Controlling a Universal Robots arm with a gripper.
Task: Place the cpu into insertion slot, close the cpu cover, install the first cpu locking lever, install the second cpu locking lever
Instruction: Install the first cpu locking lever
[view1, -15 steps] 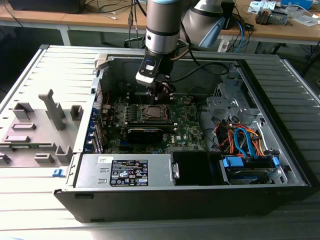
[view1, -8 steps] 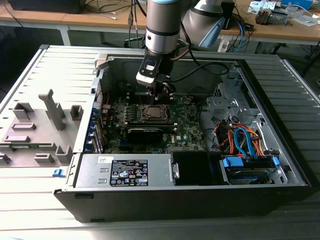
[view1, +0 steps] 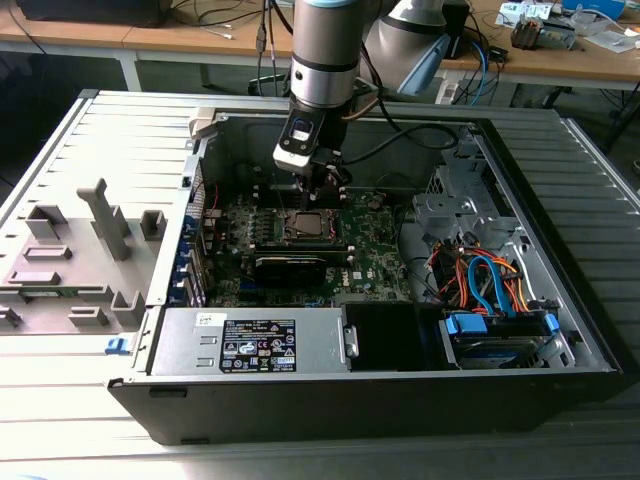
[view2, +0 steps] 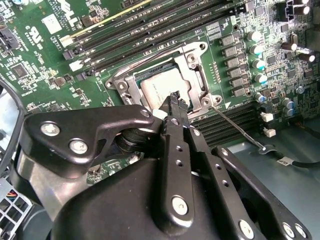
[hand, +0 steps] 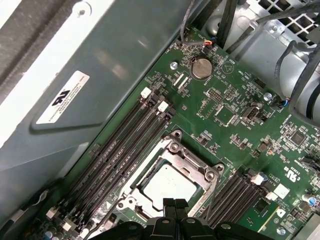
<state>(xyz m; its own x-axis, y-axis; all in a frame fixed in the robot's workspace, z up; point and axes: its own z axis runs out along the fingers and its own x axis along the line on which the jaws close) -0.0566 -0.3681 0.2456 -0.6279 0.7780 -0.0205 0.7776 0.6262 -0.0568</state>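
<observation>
The cpu (view2: 159, 86) (hand: 167, 183) lies flat in the insertion slot (view1: 305, 225) on the green board. The cpu cover (view2: 196, 64) (hand: 173, 150) is down around it, its window showing the chip's silvery top. One thin locking lever (view2: 239, 129) sticks out sideways from a corner of the socket, unlatched. My gripper (view1: 325, 190) (view2: 175, 100) (hand: 175, 204) hangs just above the socket's edge, fingertips pressed together with nothing between them. In the second wrist view its black body hides part of the socket.
Long black memory slots (hand: 125, 150) run beside the socket. The case's grey wall (hand: 100, 75) stands close behind them. A power supply (view1: 250, 345) and a drive bay with blue and orange cables (view1: 490, 285) sit at the front of the case. A grey fixture tray (view1: 70, 260) lies outside on the exterior view's left.
</observation>
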